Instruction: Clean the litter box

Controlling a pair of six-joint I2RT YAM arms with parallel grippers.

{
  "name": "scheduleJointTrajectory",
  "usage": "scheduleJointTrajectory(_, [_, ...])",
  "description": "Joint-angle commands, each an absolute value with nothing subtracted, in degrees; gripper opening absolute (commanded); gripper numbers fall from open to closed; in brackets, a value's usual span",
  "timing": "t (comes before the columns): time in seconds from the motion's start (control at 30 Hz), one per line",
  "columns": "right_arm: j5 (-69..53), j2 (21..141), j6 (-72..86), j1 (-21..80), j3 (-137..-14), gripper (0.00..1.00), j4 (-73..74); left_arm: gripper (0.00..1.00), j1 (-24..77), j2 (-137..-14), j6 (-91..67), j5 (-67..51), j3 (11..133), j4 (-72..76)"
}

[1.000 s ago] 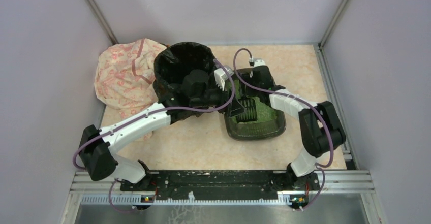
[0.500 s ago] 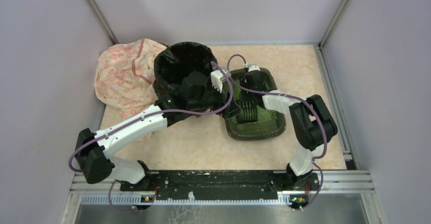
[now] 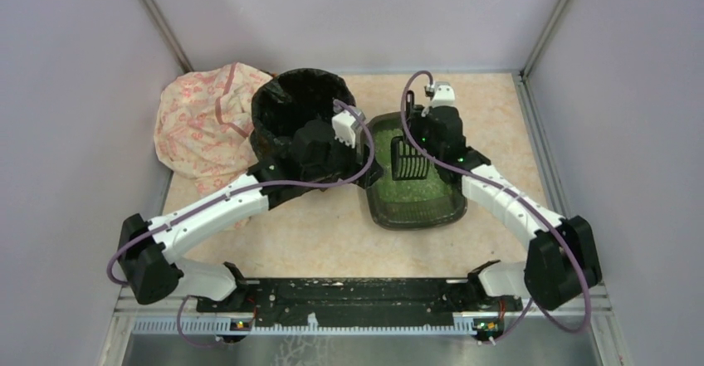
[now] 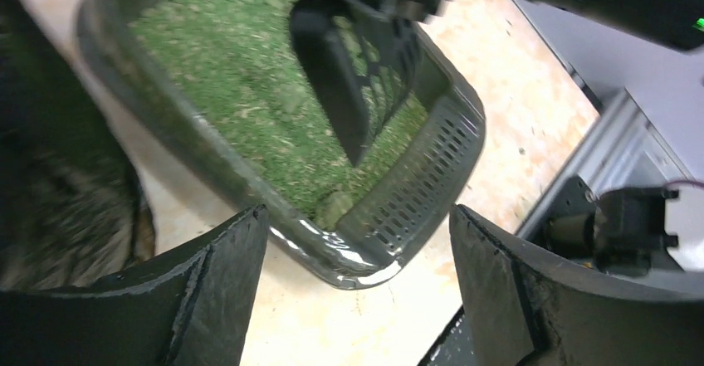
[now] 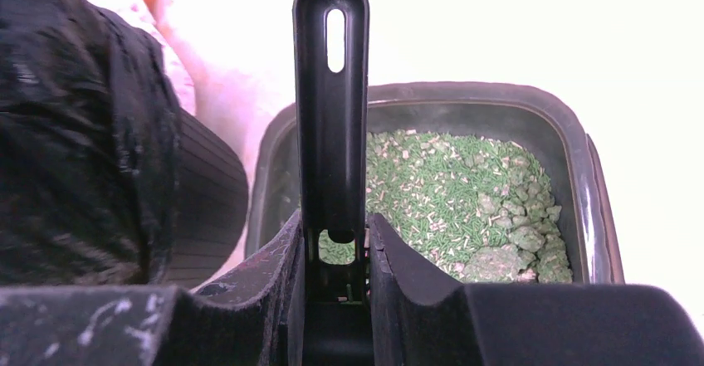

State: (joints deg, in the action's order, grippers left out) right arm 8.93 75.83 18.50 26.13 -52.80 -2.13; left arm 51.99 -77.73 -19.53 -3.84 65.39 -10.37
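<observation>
Right claw (image 5: pixel 336 237) holds the black scoop (image 5: pixel 330 117) by its handle above the litter box (image 3: pixel 390 214), a dark rounded tray of green granules. Left claw (image 4: pixel 357 225) gapes wide at its left rim, just beside the bag-lined bin (image 3: pixel 286 104); bare worktop (image 3: pixel 332 233) lies on its near and right sides.

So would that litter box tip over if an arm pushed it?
Probably slides rather than tips: the litter box is shallow, wide and weighted with green litter. Its glossy plastic rim looks stiff, perhaps slippery to grip.
</observation>
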Motion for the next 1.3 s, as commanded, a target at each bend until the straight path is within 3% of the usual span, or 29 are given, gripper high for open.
scheduleJointTrajectory(0.0, [6.22,68.76,20.44,25.63,-51.29,0.00,-5.98,0.91,51.61,-71.21,-19.87,5.24,63.59,-10.65])
scheduleJointTrajectory(0.07, [3.18,66.05,21.81,24.58,-50.09,0.00,-7.28,0.99,51.47,-68.70,-20.32,2.87,61.98,-8.53])
scheduleJointTrajectory(0.2, [-10.33,60.36,27.72,18.51,-45.34,0.00,-15.34,0.99,50.43,-65.53,-24.43,-3.85,60.40,-4.93])
scheduleJointTrajectory(0.33, [-29.17,55.35,35.79,14.23,-39.13,0.00,-30.69,0.99,48.21,-67.30,-28.36,-18.28,60.72,-0.96])
scheduleJointTrajectory(0.53, [-42.47,49.04,44.71,14.19,-36.64,0.00,-48.82,0.99,48.11,-67.77,-35.71,-30.21,57.74,11.58])
scheduleJointTrajectory(0.77, [-46.12,47.28,54.89,14.11,-37.89,0.00,-67.45,0.98,44.40,-68.39,-44.34,-37.75,52.22,23.90])
scheduleJointTrajectory(0.97, [-47.11,55.21,77.80,14.08,-39.99,0.00,-97.57,0.96,42.84,-72.55,-57.76,-46.17,48.05,42.16])
scheduleJointTrajectory(1.1, [-46.98,57.13,79.64,14.50,-41.18,0.00,-98.64,0.95,45.34,-77.29,-68.05,-49.02,46.92,59.85])
scheduleJointTrajectory(1.27, [-47.12,56.09,78.52,15.13,-41.14,0.00,-98.63,0.96,50.04,-80.12,-69.10,-48.60,49.47,63.21])
